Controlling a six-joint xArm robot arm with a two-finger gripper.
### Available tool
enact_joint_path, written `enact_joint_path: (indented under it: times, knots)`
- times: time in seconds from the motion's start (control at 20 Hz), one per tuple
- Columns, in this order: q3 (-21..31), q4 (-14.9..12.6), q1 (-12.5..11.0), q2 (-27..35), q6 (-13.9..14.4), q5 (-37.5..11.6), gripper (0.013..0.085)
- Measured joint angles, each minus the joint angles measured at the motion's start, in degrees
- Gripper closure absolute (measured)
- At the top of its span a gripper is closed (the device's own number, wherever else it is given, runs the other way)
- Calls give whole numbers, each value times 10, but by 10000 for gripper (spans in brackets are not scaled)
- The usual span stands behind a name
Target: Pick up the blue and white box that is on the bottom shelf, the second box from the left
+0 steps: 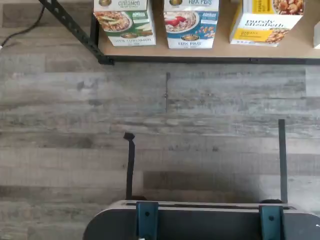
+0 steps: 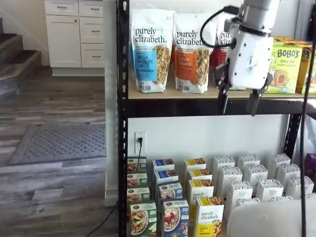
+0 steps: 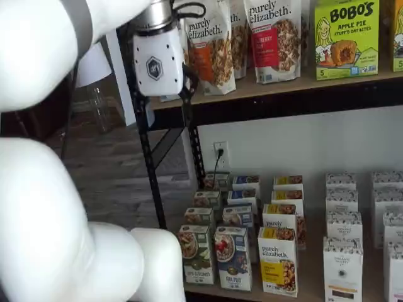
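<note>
The blue and white box (image 2: 173,218) stands far below my gripper (image 2: 239,102), on the bottom shelf (image 3: 315,290), between a green box (image 2: 142,219) and a yellow box (image 2: 209,218). My gripper is open and holds nothing.

I'm seeing grey, matt wood-grain planks on the floor (image 1: 165,150). The blue and white box (image 1: 191,23) looks like smooth printed card. The rack post (image 2: 122,118) is black metal, the end effector (image 2: 239,102) glossy white plastic with black fingers.
</note>
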Motion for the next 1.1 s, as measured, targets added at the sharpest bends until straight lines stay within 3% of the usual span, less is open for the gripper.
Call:
enact_joint_path:
  times: [0.3, 0.85, 1.1]
  knots:
    - [66, -6, 20, 15, 13, -74, 130]
    - [182, -20, 53, 58, 34, -259, 130]
    - [227, -3, 63, 90, 31, -349, 130]
